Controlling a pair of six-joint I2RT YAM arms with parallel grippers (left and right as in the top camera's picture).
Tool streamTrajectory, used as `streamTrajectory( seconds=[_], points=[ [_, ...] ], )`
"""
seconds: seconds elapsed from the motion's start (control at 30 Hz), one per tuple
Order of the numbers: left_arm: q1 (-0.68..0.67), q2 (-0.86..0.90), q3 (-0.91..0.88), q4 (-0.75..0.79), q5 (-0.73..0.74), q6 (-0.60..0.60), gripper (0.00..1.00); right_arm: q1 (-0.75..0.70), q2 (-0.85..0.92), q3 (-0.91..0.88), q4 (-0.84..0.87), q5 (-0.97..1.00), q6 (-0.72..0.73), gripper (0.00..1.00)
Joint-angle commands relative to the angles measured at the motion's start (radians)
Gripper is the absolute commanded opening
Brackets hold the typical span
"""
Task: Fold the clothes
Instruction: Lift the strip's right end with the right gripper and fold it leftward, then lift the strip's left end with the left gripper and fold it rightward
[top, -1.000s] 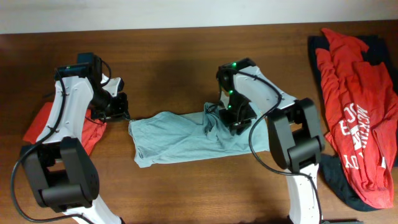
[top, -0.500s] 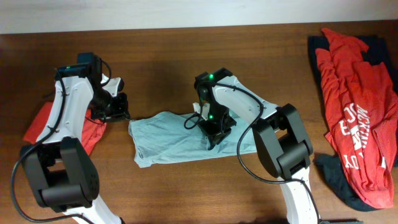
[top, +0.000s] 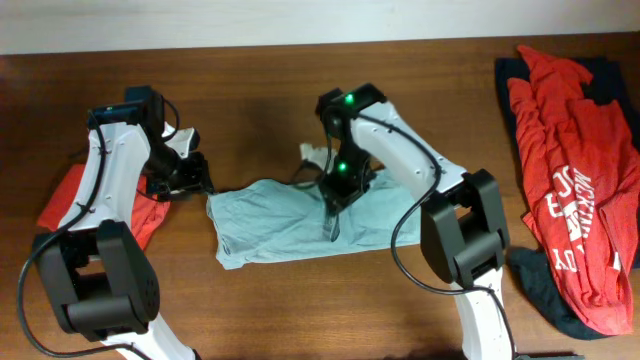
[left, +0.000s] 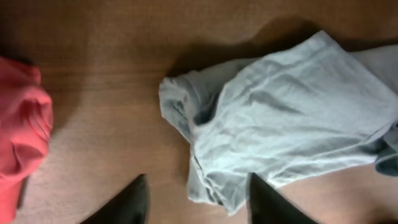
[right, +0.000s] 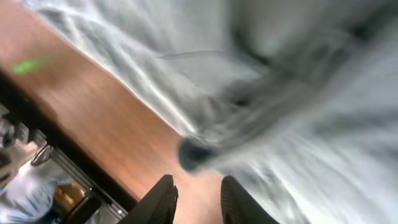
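A pale grey-blue T-shirt (top: 280, 222) lies crumpled at the middle of the table. My left gripper (top: 203, 185) hangs open just off its upper left corner. In the left wrist view that gripper (left: 198, 200) has the shirt's (left: 280, 124) bunched edge lying loose between its fingertips, close to the right one. My right gripper (top: 333, 222) points down over the shirt's middle. Its wrist view is blurred: the fingers (right: 163, 198) stand a little apart with bare wood between them and grey cloth (right: 298, 106) just beyond.
A plain red garment (top: 68, 205) lies under the left arm, also seen as red cloth (left: 18, 137) at the left. At the far right a red garment with white lettering (top: 575, 170) lies on a dark navy one (top: 545, 285).
My right gripper swept left over the shirt, taking its right part along, then drew back a little with its jaws parted. My left gripper's jaws have widened.
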Motion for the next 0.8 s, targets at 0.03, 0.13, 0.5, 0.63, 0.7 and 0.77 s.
streamTrajectory(
  seconds=[0.03,0.13,0.5,0.63,0.7,0.77],
  points=[
    [-0.002,-0.030,-0.006,-0.029,0.012,-0.002,0.63,-0.086,-0.037,0.186,-0.078,0.185,0.137,0.31],
    [-0.003,-0.029,-0.026,-0.027,0.014,-0.031,0.66,-0.132,-0.037,0.283,-0.127,0.194,0.148,0.31],
    [-0.003,-0.026,-0.327,0.152,0.144,-0.032,0.66,-0.313,-0.037,0.360,-0.185,0.195,0.166,0.32],
    [-0.003,-0.026,-0.422,0.257,0.193,-0.033,0.66,-0.331,-0.038,0.360,-0.185,0.194,0.166,0.32],
    [-0.003,-0.026,-0.445,0.286,0.196,-0.033,0.65,-0.335,-0.038,0.360,-0.185,0.195,0.166,0.32],
    [-0.003,-0.026,-0.473,0.336,0.245,-0.032,0.57,-0.335,-0.038,0.360,-0.185,0.195,0.166,0.32]
  ],
)
